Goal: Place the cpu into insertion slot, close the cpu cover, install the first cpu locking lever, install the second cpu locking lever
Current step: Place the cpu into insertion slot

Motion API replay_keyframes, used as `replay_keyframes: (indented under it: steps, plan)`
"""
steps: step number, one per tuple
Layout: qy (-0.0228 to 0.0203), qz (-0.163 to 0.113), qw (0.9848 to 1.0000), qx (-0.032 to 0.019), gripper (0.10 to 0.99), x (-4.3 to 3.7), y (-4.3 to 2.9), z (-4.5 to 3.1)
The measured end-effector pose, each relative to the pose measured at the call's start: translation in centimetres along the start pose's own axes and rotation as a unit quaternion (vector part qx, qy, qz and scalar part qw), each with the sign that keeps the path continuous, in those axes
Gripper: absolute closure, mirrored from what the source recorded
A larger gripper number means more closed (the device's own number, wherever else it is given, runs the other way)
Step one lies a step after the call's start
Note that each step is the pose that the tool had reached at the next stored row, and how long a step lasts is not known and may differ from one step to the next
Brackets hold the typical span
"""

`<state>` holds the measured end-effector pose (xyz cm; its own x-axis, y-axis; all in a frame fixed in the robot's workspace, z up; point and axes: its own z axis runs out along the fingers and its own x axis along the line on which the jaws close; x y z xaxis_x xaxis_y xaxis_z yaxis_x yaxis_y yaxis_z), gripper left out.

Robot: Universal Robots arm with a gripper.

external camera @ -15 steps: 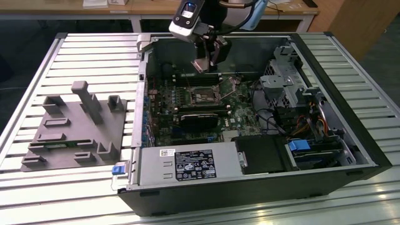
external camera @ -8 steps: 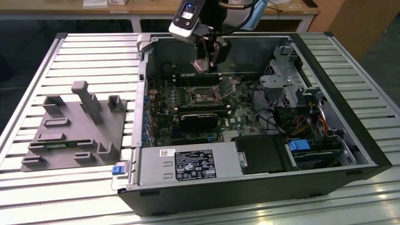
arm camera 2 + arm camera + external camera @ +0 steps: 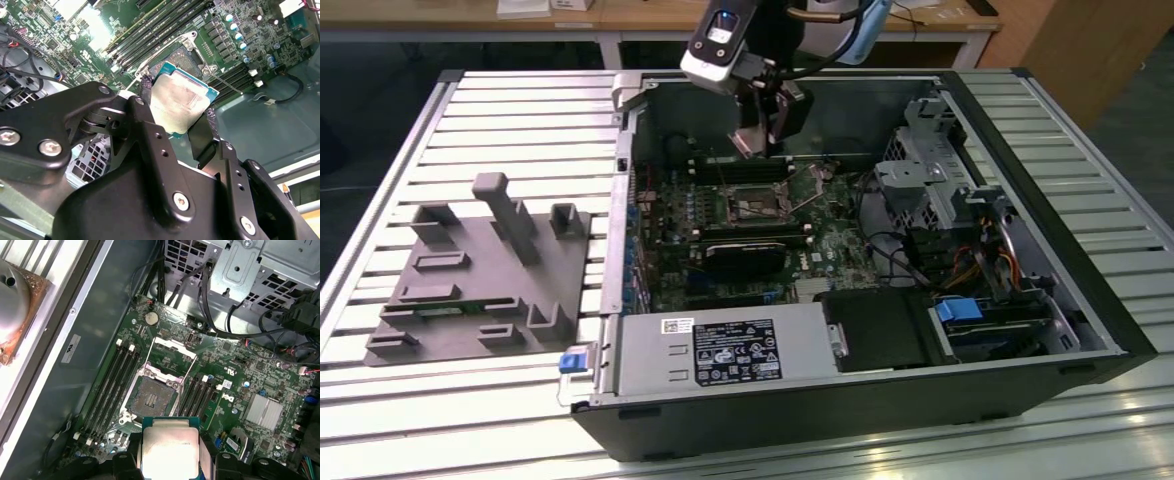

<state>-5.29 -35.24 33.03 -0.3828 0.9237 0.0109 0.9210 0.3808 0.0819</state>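
Note:
In both wrist views the cpu (image 3: 182,102) (image 3: 170,447), a pale silver square chip on a green edge, is clamped by its sides between my two black fingers (image 3: 145,95). My gripper (image 3: 761,140) (image 3: 177,100) (image 3: 170,457) hangs inside the open computer case, above and a little off the insertion slot (image 3: 754,205) (image 3: 150,399) (image 3: 182,60). The slot's dark centre is bare. The cpu cover (image 3: 172,346), a thin silver frame, stands swung up at the slot's far side. A thin lever rod (image 3: 225,85) lies unlatched beside the slot.
Long black memory slots (image 3: 112,385) flank the socket on both sides. A black block (image 3: 747,255) sits just below the socket in the exterior view. Metal drive cage (image 3: 921,170) and cables (image 3: 240,325) crowd one side. A grey fixture plate (image 3: 480,265) lies outside the case.

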Motion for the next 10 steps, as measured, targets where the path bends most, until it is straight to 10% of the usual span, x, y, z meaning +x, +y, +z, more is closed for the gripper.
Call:
replay_keyframes:
  steps: [10]
  plan:
    - [-0.0001, 0.0, 1.0, 0.0001, 0.545, 0.0, -0.04, 0.41]
